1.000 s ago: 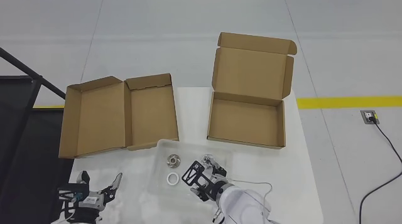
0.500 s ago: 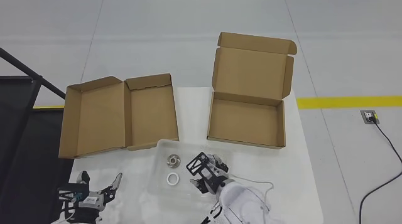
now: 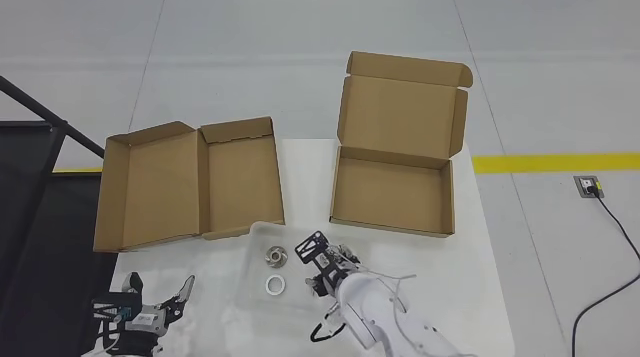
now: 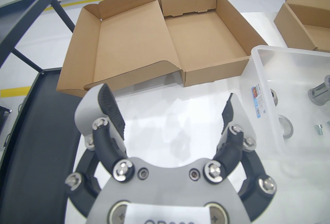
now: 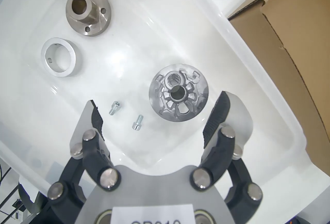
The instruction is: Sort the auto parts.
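The right gripper (image 5: 159,103) hangs over the clear plastic bin (image 5: 257,75), jaws spread wide with nothing between them. On the bin floor just ahead of them lies a grey cast disc (image 5: 179,96) with a slotted face. A pair of small bolts (image 5: 114,107) lies beside it toward the bin's middle, and a flanged hub (image 5: 87,11) and an aluminium collar (image 5: 61,57) sit at the bin's far end. The left gripper (image 4: 167,96) is outside the bin over bare counter (image 4: 159,119), jaws likewise apart and empty. Two open cardboard boxes (image 3: 240,177) (image 3: 392,192) stand beyond the bin.

The disc looks like the part in hand. A clean pick probably means centring it between the jaws, coming down straight and closing low across its rim, since the face seems to taper. The outer jaw should stay off the bin wall, the inner one off the bolts
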